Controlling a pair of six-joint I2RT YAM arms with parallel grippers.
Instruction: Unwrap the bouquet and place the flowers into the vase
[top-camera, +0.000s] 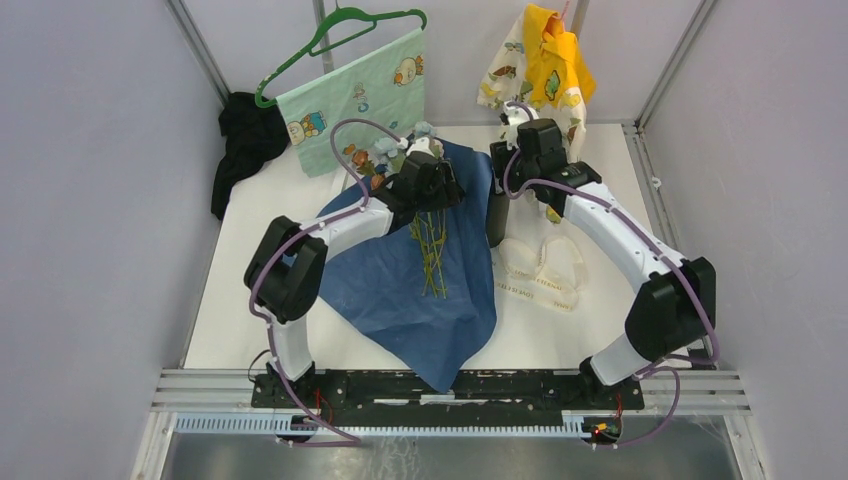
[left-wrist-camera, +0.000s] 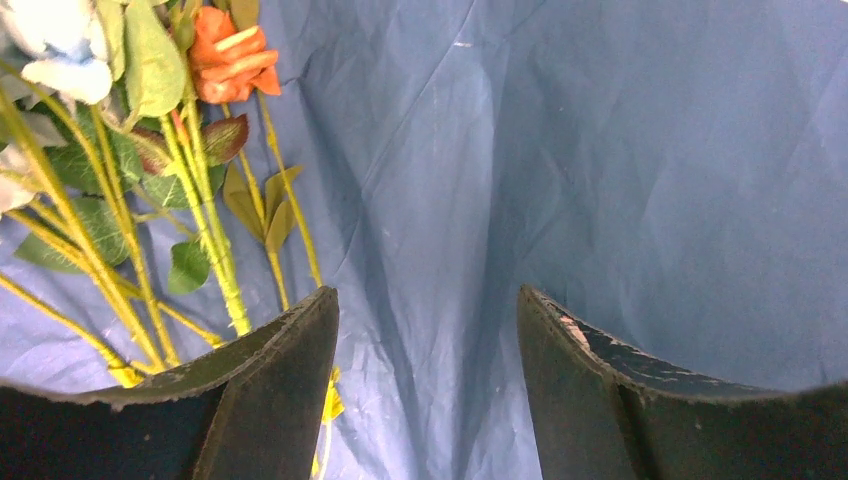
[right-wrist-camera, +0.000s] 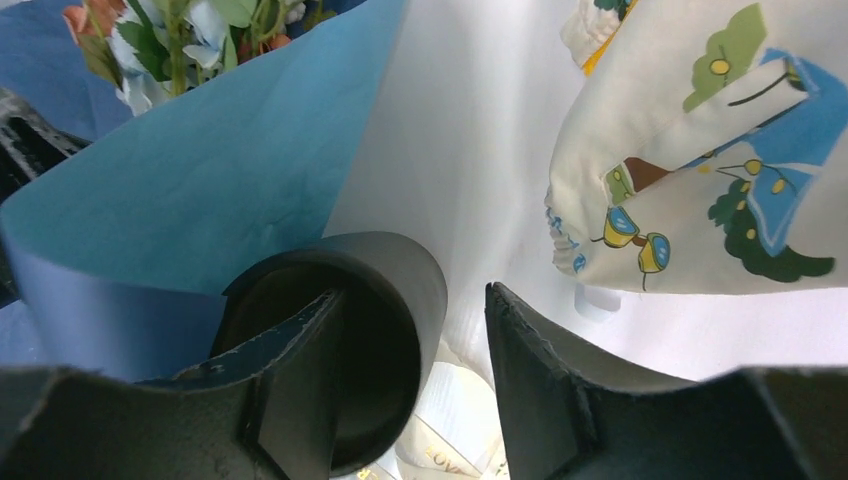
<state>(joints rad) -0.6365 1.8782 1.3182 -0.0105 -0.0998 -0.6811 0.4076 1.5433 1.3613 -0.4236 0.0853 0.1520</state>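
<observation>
My left claw (left-wrist-camera: 428, 300) hangs open over the spread blue paper (left-wrist-camera: 620, 150), with the flowers (left-wrist-camera: 205, 215) lying just beside 1 finger. My right claw (right-wrist-camera: 412, 292) stands open astride the rim of the vase (right-wrist-camera: 390, 255), 1 finger inside, just beside the paper's edge on the worktop (top-camera: 225, 330).

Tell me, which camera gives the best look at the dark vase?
The right wrist view: the vase fills the lower left, close up, its round rim and hollow inside plain. The top view shows it only as a small dark shape beside the blue paper. The left wrist view does not show it.
</observation>
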